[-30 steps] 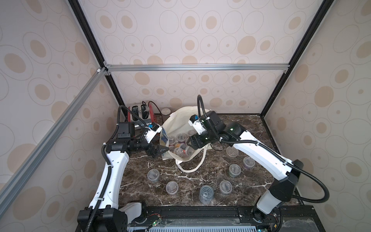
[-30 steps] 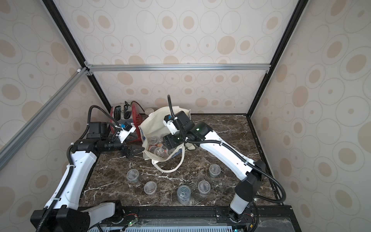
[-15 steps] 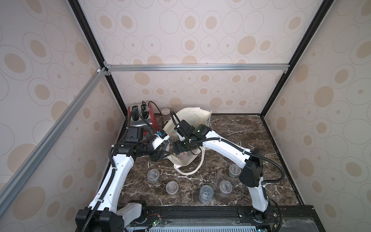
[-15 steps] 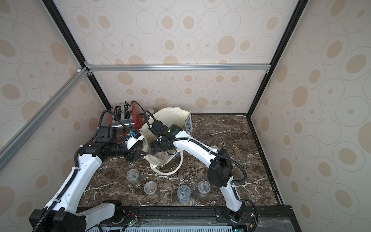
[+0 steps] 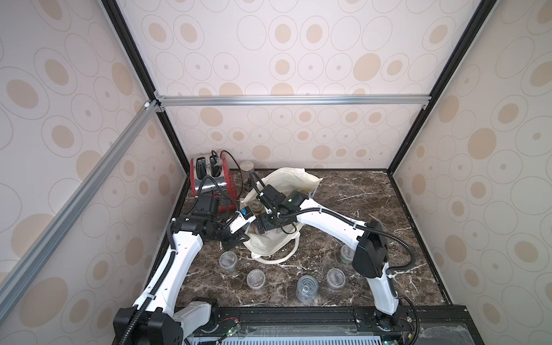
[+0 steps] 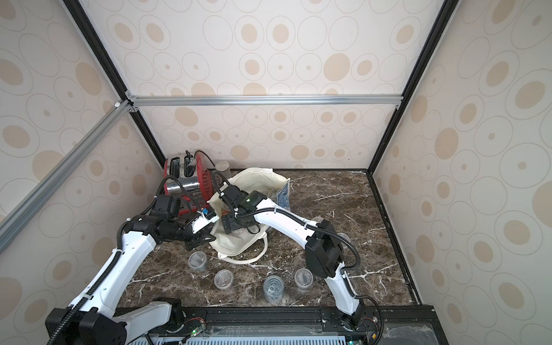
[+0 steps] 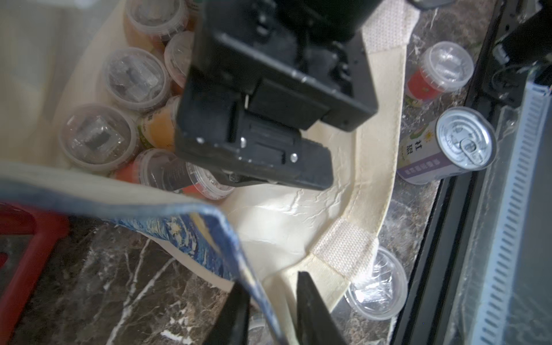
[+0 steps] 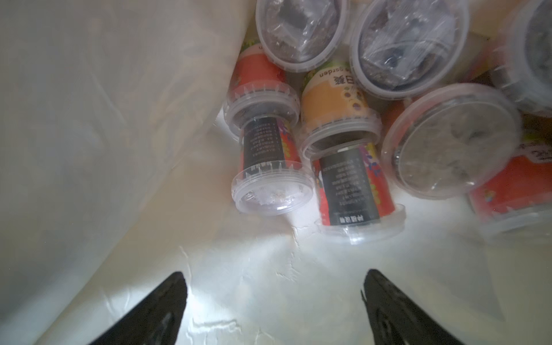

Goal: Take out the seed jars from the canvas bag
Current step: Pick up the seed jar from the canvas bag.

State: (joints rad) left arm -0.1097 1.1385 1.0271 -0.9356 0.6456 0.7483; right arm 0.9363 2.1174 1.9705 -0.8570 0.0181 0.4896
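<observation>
A few seed jars (image 5: 228, 260) stand on the desk (image 5: 373, 203), at six o'clock from the canvas bag (image 5: 270, 245). Many more lie heaped inside it. The left end effector (image 7: 270, 282) pinches the bag's printed rim. The right end effector (image 8: 274, 272) hovers inside over the heap, spread wide and empty. Most of the unpacking looks still to do.

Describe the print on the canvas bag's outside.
Blue-and-yellow swirl print on the canvas bag, clearest in the left wrist view.
</observation>
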